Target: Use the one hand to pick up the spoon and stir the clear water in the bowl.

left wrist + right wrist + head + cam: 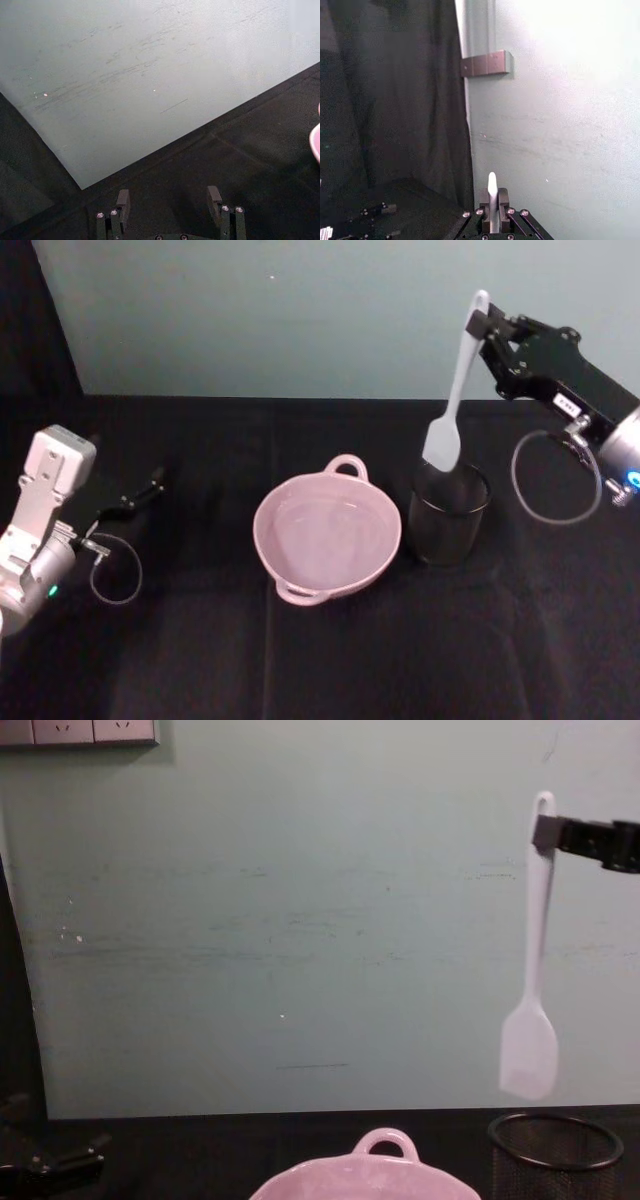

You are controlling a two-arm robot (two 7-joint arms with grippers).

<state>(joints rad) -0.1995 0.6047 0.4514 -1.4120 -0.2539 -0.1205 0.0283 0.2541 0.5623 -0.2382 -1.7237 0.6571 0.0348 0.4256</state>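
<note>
Bowl (327,535), pale pink, water-filled, at the middle of the black surface (200,660). Left pincer (135,498), nine o'clock, parked, fingers apart, empty. Spoon (455,390), two o'clock, hanging upright over the mesh cup (447,513); judged light, stiff, smooth plastic, prone to swing. Right pincer (490,325) clamped on its handle end; a lower hold would likely steady stirring.

A black-clothed table (300,670) carries the pink bowl (327,535) with a black mesh cup (448,515) just beside it.
</note>
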